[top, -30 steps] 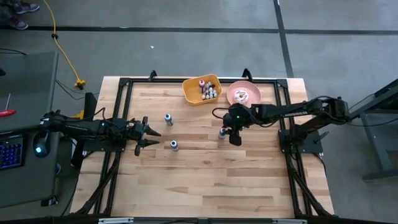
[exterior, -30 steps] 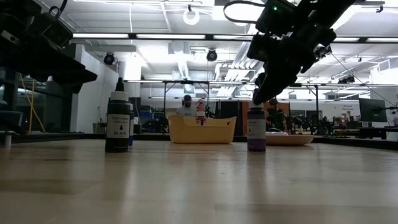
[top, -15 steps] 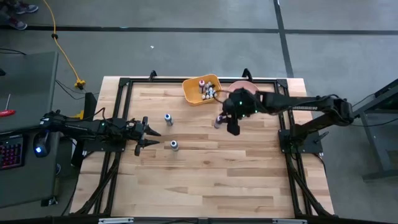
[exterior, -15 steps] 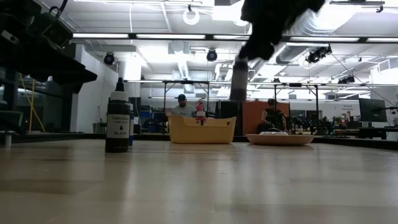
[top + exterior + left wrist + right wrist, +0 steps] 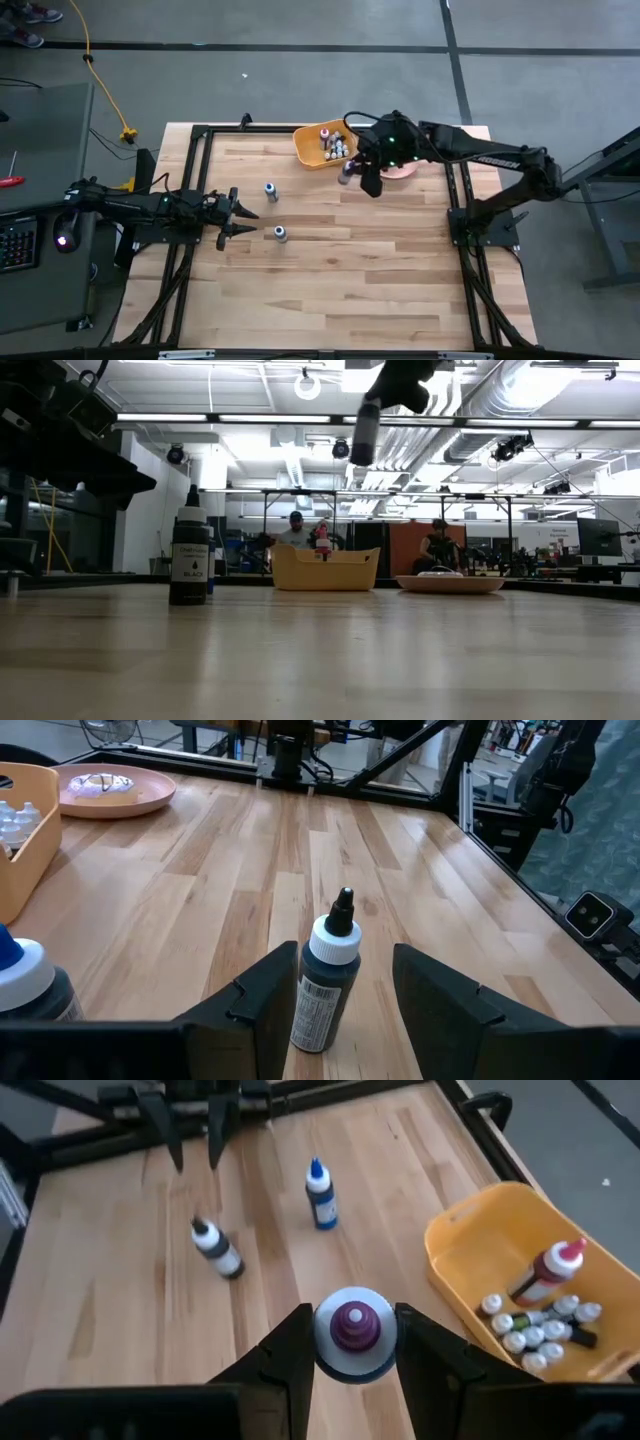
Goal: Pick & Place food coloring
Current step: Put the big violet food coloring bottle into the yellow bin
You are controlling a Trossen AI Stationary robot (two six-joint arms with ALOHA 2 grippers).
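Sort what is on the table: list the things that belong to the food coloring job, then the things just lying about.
Part of the job:
- purple-capped bottle, held in the right gripper, lifted off the table
- blue-capped bottle, standing on the table
- black-capped bottle, standing in front of the open left gripper
- yellow bin with bottles in it

Lying about:
- pink plate

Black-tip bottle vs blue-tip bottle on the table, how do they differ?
The black-tip bottle has a black nozzle and dark contents; the blue-tip bottle has a blue nozzle and blue contents. The black-tip bottle stands just ahead of the open left gripper; the blue-tip bottle stands farther back toward the yellow bin. Both stand upright on the wooden table, untouched, with white collars.
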